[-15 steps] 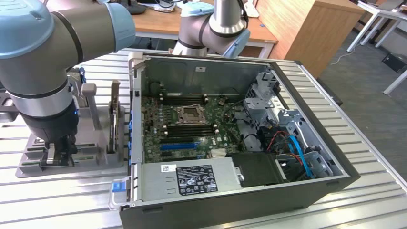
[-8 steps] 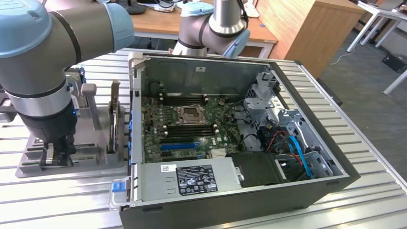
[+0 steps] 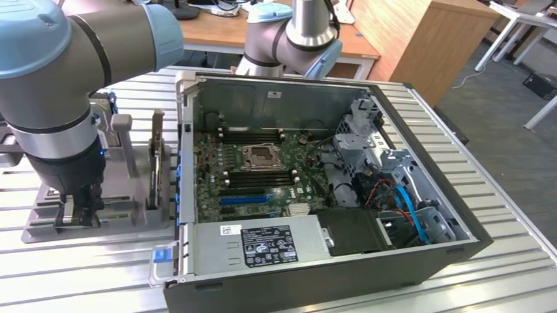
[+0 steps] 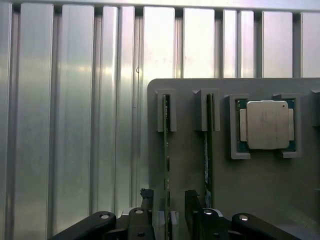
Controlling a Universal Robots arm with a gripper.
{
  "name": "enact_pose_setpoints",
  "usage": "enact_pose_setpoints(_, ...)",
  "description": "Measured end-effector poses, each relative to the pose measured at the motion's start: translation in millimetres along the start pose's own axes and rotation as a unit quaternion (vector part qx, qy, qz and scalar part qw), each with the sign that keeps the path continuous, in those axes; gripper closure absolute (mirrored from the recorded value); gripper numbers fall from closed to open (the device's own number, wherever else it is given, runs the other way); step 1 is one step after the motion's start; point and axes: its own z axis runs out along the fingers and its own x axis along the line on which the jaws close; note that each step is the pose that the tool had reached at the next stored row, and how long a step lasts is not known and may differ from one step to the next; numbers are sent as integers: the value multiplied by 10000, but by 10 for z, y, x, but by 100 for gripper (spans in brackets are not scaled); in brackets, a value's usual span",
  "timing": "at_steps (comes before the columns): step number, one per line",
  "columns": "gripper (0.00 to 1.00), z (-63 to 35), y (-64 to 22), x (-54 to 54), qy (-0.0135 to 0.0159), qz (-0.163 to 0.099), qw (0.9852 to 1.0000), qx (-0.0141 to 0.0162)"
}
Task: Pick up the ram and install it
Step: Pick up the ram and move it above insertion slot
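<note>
The claw [image 3: 77, 212] is down over the grey holder [image 3: 130, 218], which sits on the slatted surface [image 3: 87, 280] at nine o'clock from the open computer case [image 3: 348, 280], on the exterior view's left. In the wrist view the claw [image 4: 169, 215] stands partly open, its fingers [image 4: 192, 205] on either side of the ram [image 4: 166, 160] with a gap on each flank, so nothing is gripped yet; the ram stands on edge in its slot, a second stick [image 4: 207, 160] just beside it, a processor [image 4: 267, 125] in the next bay. The step in hand looks like the grasp; it should go best with the stick centred, the pads square to its flat faces, and the finger between the two sticks kept off the neighbour; an uneven close would likely tilt the board in its guides.
</note>
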Motion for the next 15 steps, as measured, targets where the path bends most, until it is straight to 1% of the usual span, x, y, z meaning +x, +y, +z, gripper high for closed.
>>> enact_pose_setpoints(7,62,31,0,-4,0,1,10000,0)
enact_pose_setpoints(14,62,34,0,-4,0,1,10000,0)
enact_pose_setpoints(15,63,34,0,-4,0,1,10000,0)
